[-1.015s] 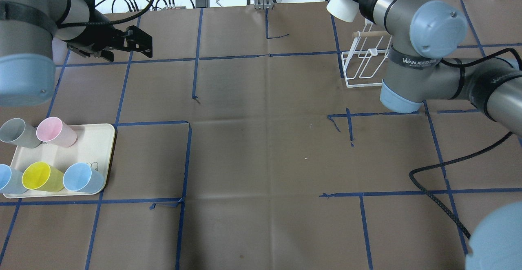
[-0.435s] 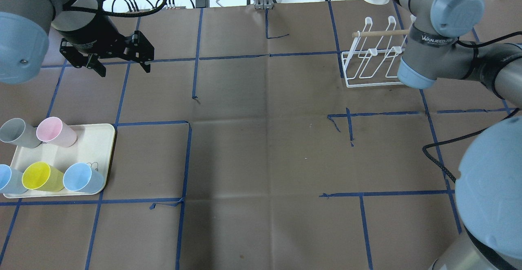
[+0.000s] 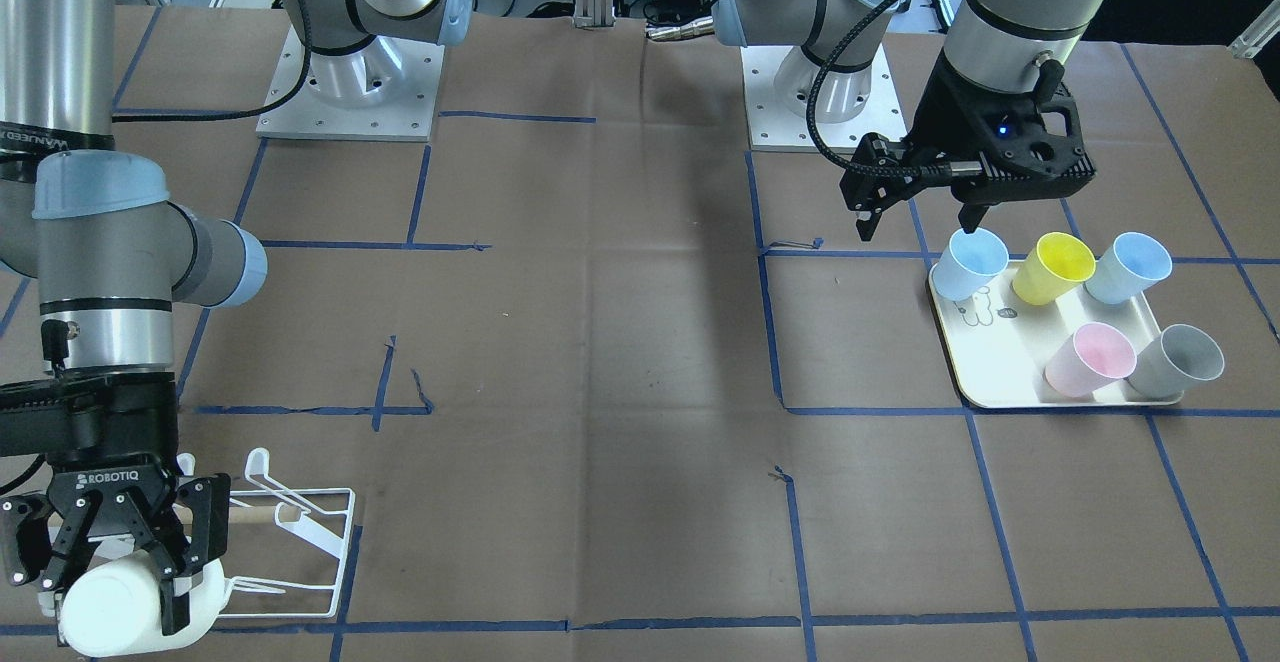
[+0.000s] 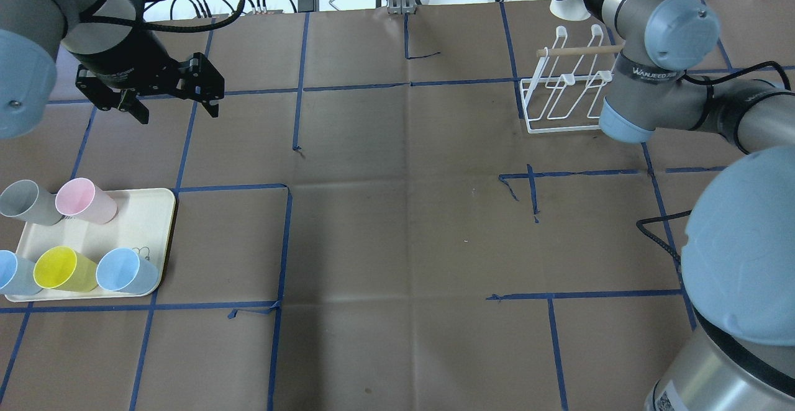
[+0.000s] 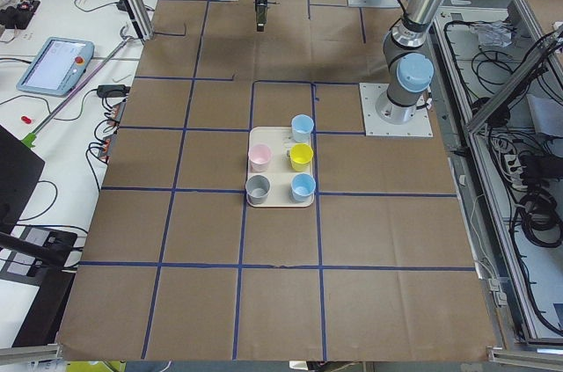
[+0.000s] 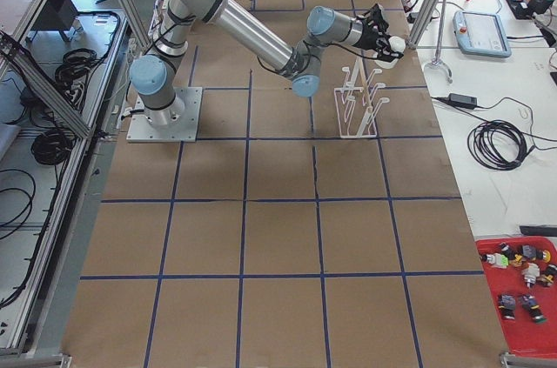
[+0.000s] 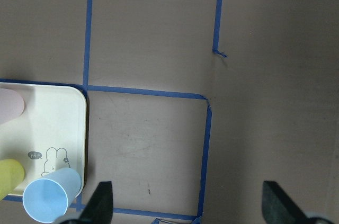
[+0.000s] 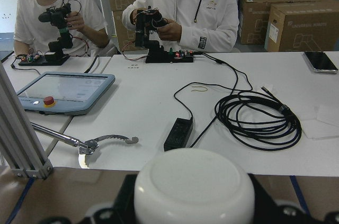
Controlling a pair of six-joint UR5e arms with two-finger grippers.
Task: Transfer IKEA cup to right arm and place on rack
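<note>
While the right claw (image 3: 118, 582) is closed on the white cup (image 3: 105, 614), it holds the cup above the far edge of the desk (image 4: 397, 225), just beyond the rack (image 4: 566, 78) and not on any prong. From the right wrist view I see only the closed bottom of the cup. At the other side of the desk the left claw (image 4: 179, 108) hangs with its fingers wide apart and holds nothing. Near it, five coloured cups stand on the cream tray (image 4: 146, 212).
</note>
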